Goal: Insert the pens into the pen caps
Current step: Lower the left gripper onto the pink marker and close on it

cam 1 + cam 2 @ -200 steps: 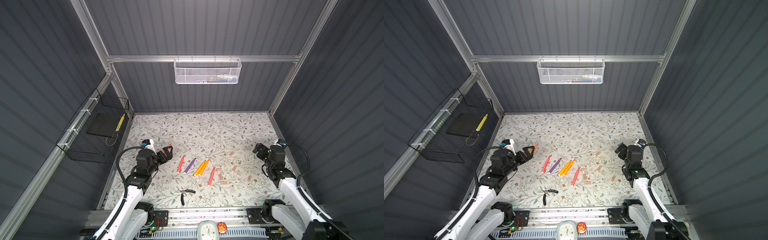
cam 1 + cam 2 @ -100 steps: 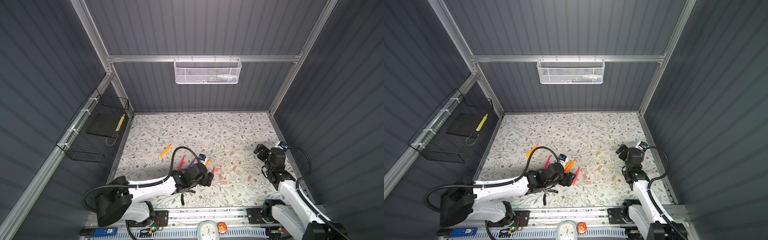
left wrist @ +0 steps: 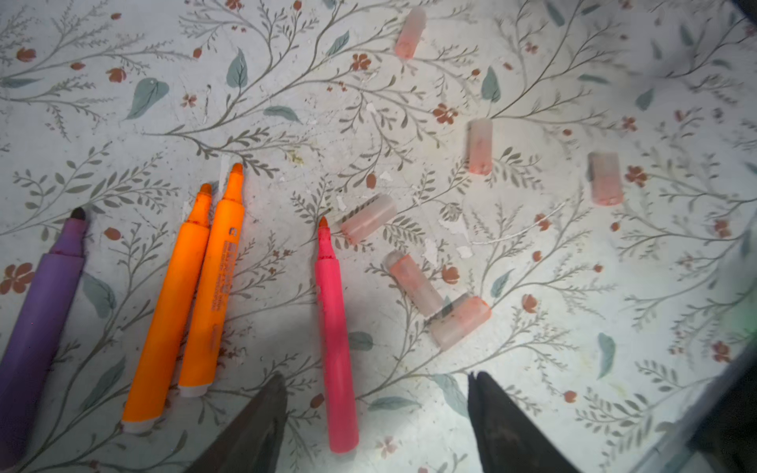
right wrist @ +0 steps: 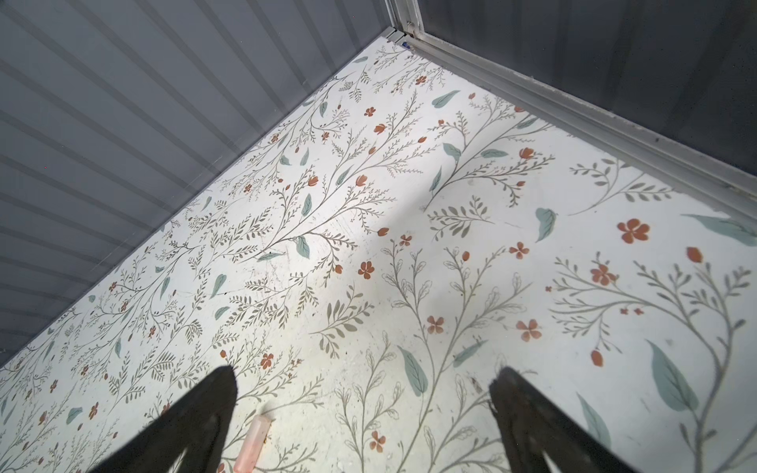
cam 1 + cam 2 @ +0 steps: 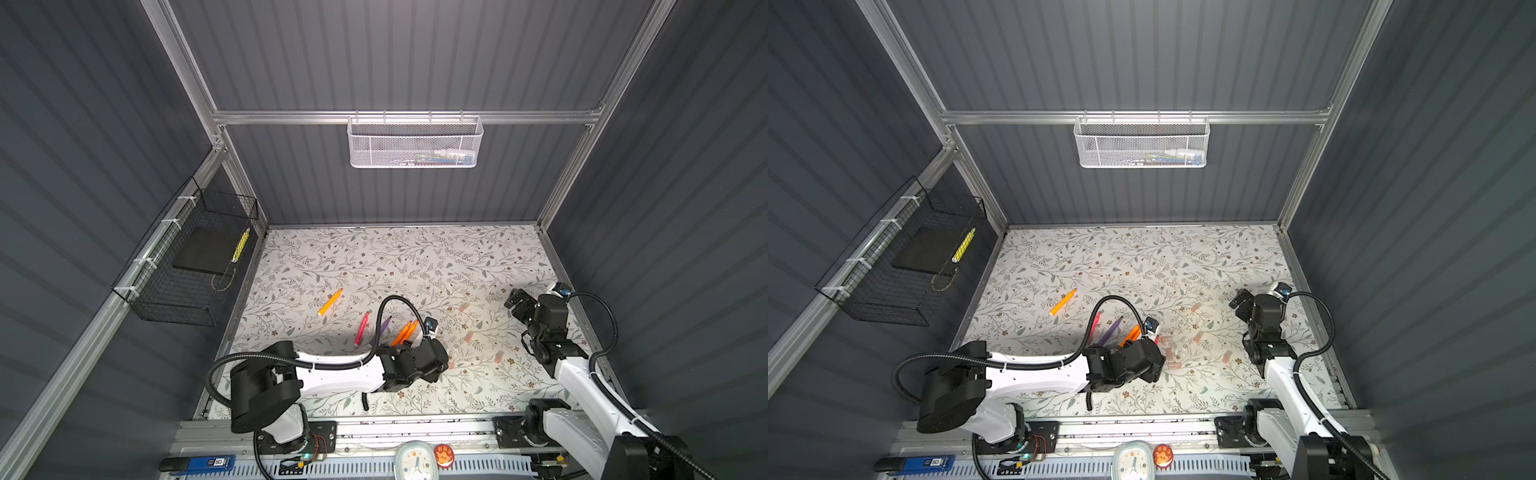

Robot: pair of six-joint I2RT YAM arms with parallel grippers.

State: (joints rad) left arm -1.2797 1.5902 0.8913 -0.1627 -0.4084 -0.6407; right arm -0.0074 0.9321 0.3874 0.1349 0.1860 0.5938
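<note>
Pink pen [image 3: 334,327] lies between the left gripper's [image 3: 375,374] spread jaws (neither touches it); right gripper [image 4: 366,370] hangs wide open over the floral mat [image 4: 368,204].

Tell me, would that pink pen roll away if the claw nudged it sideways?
The pink pen looks round and smooth and lies flat on the table, so a sideways nudge would probably roll it. It appears to be rigid plastic, so it should lift without bending. Being slim, it might pivot if the left gripper pinches it near one end.
</note>
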